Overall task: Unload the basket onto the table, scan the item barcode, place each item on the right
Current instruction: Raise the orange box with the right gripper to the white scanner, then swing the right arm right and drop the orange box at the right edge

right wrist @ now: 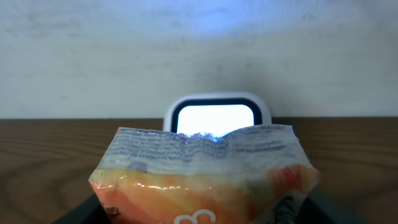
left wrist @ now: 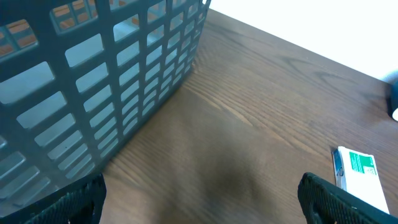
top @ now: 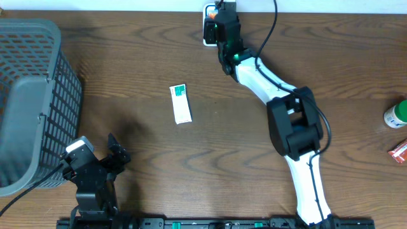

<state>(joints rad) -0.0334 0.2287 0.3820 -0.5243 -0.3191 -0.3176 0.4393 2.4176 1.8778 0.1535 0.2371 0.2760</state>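
Ok so this looks like the actual scan step. The right gripper (top: 221,11) is stretched out to the far edge of the table (top: 146,57) and it's clamped partway closed on a crinkly orange packet (right wrist: 205,171), held up right in front of the scanner (right wrist: 217,115). From the wrist cam the scanner's window is lit up just behind the packet's top edge, near it, but I can't tell if they're touching. I can't spot a barcode on the side we see, just fine print along the top seam, so no clue if the code actually faces the window. My guess is the next move needs a small tilt or turn of the packet to square the code to the glass, without squeezing harder or bumping the scanner. The left gripper (top: 116,154) is parked by the basket (top: 63,108), jaws wide, holding nothing. A white and green box (top: 180,103) lies flat mid-table, untouched.
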